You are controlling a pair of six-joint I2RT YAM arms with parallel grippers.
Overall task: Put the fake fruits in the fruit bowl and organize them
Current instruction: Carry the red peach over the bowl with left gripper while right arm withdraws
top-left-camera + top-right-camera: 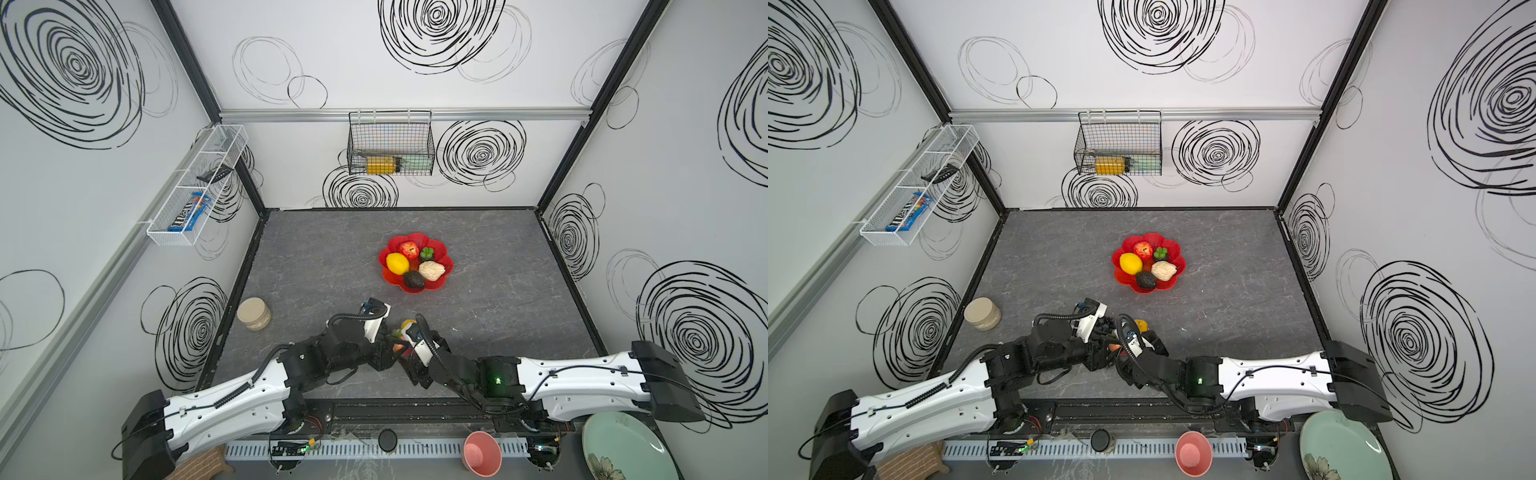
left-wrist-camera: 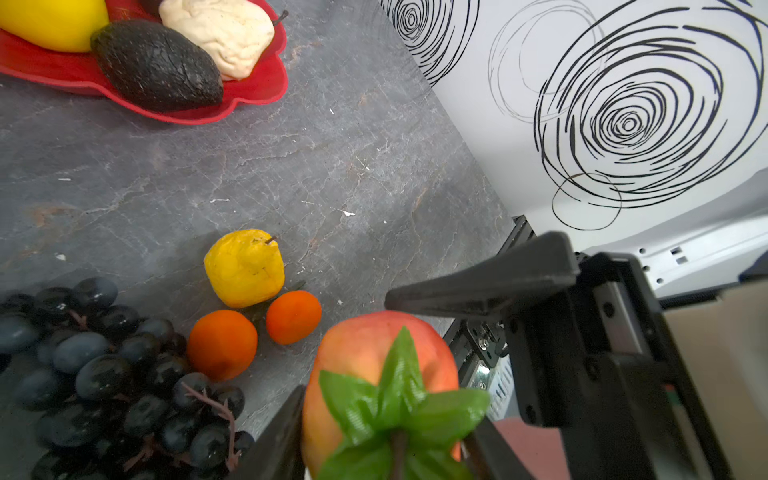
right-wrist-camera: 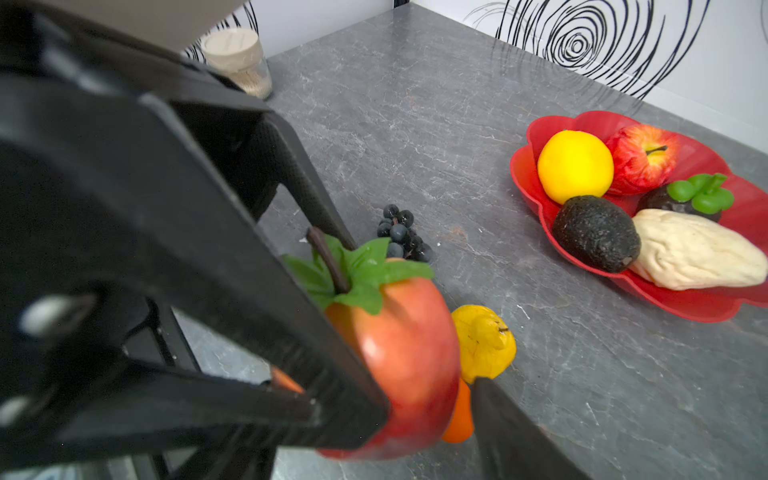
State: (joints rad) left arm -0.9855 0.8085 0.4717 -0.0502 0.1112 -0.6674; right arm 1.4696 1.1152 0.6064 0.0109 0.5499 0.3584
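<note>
You had the red-orange leafy fruit (image 2: 365, 353) near the middle of the tabletop's front edge, between both arms, apparently for a handover. The left end effector (image 2: 384, 415) gripped its sides, about half closed, while the right end effector (image 3: 419, 399) stood wide, its visible jaw off the skin. The fruit's stem axis ran along the left fingers, leaves toward that wrist. The fruit bowl (image 1: 437, 284) sat well apart, mid-tabletop.
</note>
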